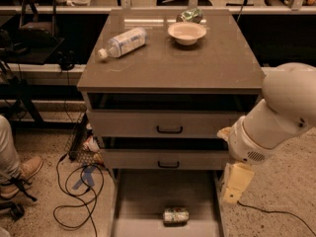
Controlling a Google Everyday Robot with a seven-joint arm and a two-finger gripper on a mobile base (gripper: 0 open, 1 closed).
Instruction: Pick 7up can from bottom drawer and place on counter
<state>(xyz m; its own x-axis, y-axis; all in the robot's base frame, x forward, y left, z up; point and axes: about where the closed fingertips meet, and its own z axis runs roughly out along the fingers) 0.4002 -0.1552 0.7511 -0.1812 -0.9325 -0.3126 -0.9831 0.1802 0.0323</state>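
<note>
The 7up can (176,215) lies on its side on the grey floor of the open bottom drawer (143,194), near the drawer's front end. The counter (170,63) is the brown-grey top of the cabinet above. My white arm comes in from the right. My gripper (233,187) hangs at its end, pale yellow, over the drawer's right rail, to the right of the can and a little above it. It holds nothing that I can see.
On the counter lie a clear water bottle (122,42) on its side, a white bowl (186,32) and a shiny green foil bag (190,15). Two closed drawer fronts (168,128) sit above the open drawer. Cables (76,194) and a person's shoe (22,174) are on the floor at left.
</note>
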